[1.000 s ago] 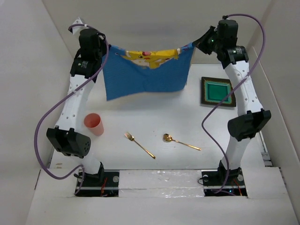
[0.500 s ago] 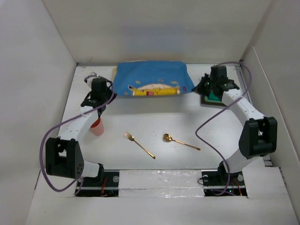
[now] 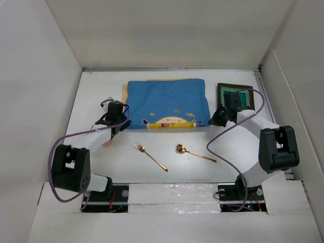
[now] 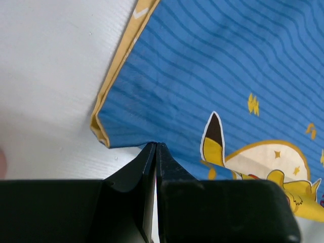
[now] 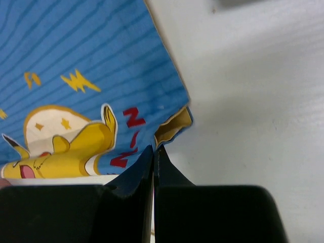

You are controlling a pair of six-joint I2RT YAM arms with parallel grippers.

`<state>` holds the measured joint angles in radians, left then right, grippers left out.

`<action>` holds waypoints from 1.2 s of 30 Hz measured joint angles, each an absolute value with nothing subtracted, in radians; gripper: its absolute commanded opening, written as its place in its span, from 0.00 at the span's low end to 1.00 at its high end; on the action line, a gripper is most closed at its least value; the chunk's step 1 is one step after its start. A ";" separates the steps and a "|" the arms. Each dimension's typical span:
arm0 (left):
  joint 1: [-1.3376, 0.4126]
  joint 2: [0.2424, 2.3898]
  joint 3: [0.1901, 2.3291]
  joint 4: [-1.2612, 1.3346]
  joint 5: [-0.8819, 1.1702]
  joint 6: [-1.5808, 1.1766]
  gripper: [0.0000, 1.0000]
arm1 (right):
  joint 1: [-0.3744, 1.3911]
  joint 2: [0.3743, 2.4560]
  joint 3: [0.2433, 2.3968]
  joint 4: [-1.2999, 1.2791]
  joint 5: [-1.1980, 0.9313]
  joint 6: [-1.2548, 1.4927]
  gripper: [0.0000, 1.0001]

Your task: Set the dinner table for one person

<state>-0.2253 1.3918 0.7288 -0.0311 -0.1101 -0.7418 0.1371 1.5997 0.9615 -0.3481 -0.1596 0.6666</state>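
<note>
White and matte, the dinner table spreads beneath the placemat; it looks rigid and fixed, so you load it, never grip it. Your left gripper and right gripper are pinched closed on the placemat's near corners. That cloth looks limp and light, so corners are the place to hold it.

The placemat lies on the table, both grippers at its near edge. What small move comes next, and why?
Probably open both grippers and lift them clear. The placemat lies spread on the dinner table, while the left gripper and right gripper pinch its near corners with fingers shut; the fork and spoon wait untouched.
</note>
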 measured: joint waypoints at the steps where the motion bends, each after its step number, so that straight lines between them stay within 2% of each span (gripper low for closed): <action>1: -0.226 1.369 0.719 -0.039 -0.111 -0.741 0.00 | 0.136 1.581 0.948 -0.352 -0.157 0.663 0.00; 15: -0.229 1.250 0.678 -0.114 -0.096 -0.737 0.00 | 0.139 1.440 0.797 -0.366 -0.173 0.642 0.02; 23: -0.229 1.201 0.676 -0.151 -0.087 -0.738 0.00 | 0.146 1.438 0.786 -0.367 -0.172 0.638 0.12; 26: -0.229 1.183 0.665 -0.167 -0.087 -0.737 0.01 | 0.145 1.438 0.788 -0.373 -0.159 0.633 0.19; 31: -0.228 1.162 0.664 -0.196 -0.091 -0.730 0.20 | 0.145 1.438 0.809 -0.413 -0.134 0.624 0.41; 32: -0.228 1.158 0.664 -0.201 -0.091 -0.729 0.27 | 0.143 1.436 0.816 -0.420 -0.130 0.624 0.45; 34: -0.227 1.149 0.664 -0.212 -0.088 -0.723 0.32 | 0.138 1.426 0.828 -0.435 -0.123 0.621 0.48; 36: -0.227 1.137 0.669 -0.223 -0.080 -0.720 0.33 | 0.126 1.402 0.842 -0.450 -0.123 0.621 0.49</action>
